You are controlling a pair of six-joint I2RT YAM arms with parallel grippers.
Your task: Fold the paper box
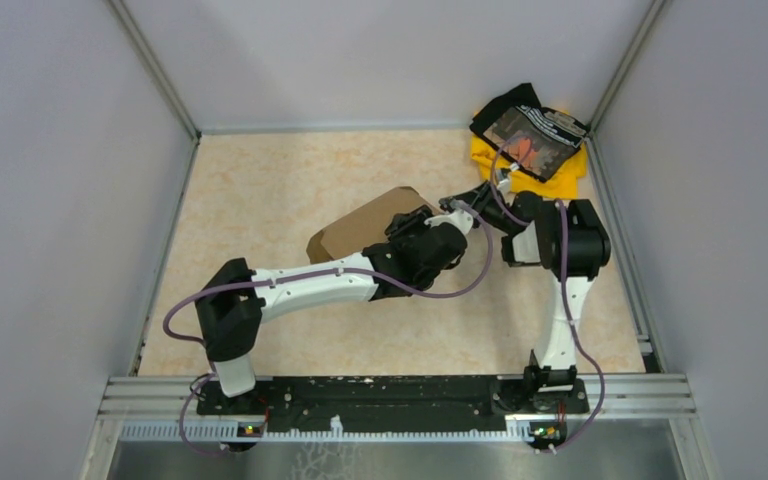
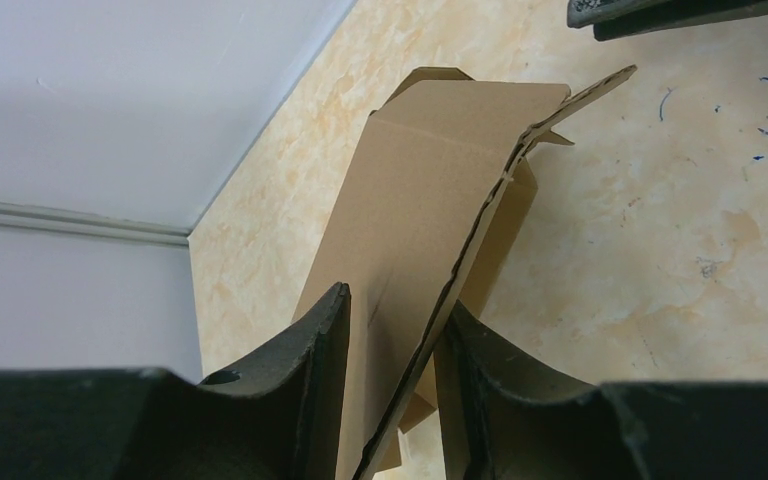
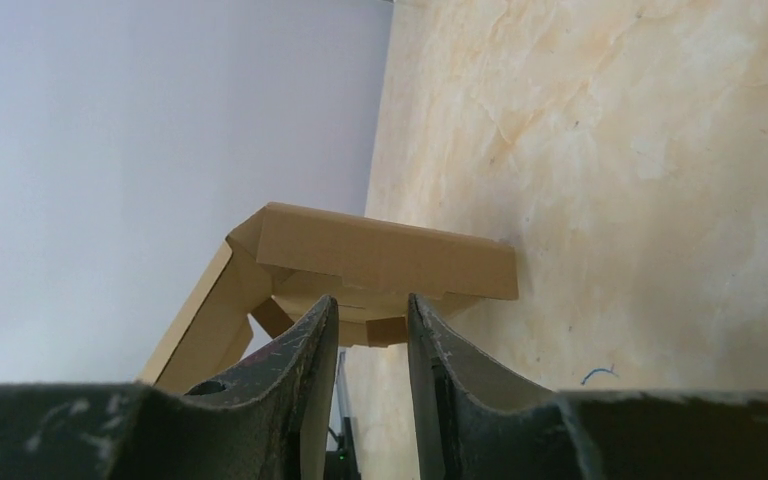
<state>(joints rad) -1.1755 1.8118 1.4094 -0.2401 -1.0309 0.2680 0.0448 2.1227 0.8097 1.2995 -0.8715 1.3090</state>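
Top external: your paper box (image 1: 365,228), plain brown, is at mid-tabletop (image 1: 290,180), long axis running near-left to far-right. Your left tool (image 2: 392,305) clamps its panels. Right tool (image 3: 370,305) is at its edge, narrow gap; grip unclear. Cloth pile (image 1: 530,140) print is unreadable.

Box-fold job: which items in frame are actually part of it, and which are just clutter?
Part of the job:
- paper box
- left gripper, closed on a box panel
- right gripper, at the box's edge, grip unclear

Lying about:
- yellow and black cloth pile, far right corner, apart from the box
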